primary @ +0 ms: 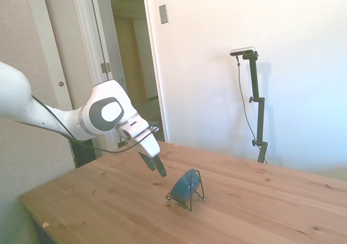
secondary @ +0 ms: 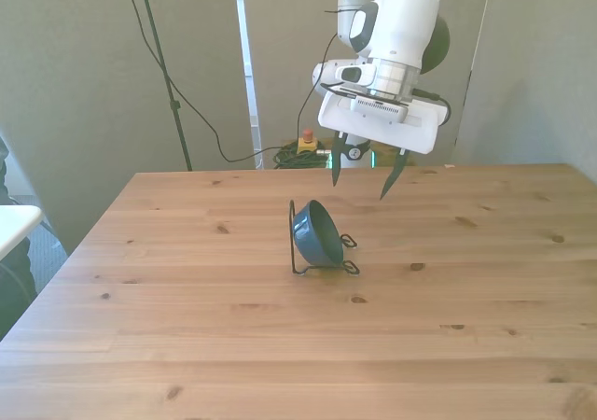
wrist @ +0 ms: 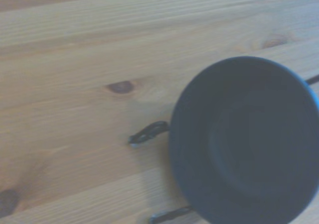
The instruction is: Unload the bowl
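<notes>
— Fingers (secondary: 337, 170) spread wide, aren't they? Nothing between them.

— Right, released, tilted and hanging in the air above the table (secondary: 187, 345), just behind the bowl (secondary: 314, 233).

— And the bowl?

— Propped on its edge in the thin wire rack (secondary: 347, 267), near the middle of the table, its hollow turned toward the arm.

— From the wrist camera?

— Mostly the bowl's (wrist: 244, 139) dark inside, a bit blurred, with a loop of rack (wrist: 148, 132) beside it.

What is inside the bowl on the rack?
Nothing visible: the bowl stands on edge in the wire rack, its interior dark and bare. The wrist view crops its edge, so that part stays unseen.
</notes>
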### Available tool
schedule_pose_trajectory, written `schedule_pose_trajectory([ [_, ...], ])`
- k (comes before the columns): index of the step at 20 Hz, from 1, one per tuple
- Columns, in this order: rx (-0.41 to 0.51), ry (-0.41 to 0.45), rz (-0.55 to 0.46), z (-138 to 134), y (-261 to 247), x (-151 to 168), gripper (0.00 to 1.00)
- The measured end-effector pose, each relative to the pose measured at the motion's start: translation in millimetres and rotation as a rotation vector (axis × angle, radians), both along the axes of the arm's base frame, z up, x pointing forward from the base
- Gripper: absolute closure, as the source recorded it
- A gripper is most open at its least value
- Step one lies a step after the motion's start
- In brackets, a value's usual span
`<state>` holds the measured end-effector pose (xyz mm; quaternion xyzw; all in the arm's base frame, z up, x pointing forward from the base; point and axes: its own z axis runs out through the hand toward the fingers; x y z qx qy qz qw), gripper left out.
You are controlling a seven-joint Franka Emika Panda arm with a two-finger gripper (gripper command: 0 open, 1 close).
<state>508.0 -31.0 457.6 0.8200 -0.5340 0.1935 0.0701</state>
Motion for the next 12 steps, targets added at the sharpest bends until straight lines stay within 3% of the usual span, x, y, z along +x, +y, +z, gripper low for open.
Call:
schedule_pose_trajectory([
  [5,-0.135,-0.002,-0.089,-1.1,-10.8,5.5,0.0],
  [12,-0.187,-0.005,-0.155,-20.8,-20.3,18.1,0.0],
])
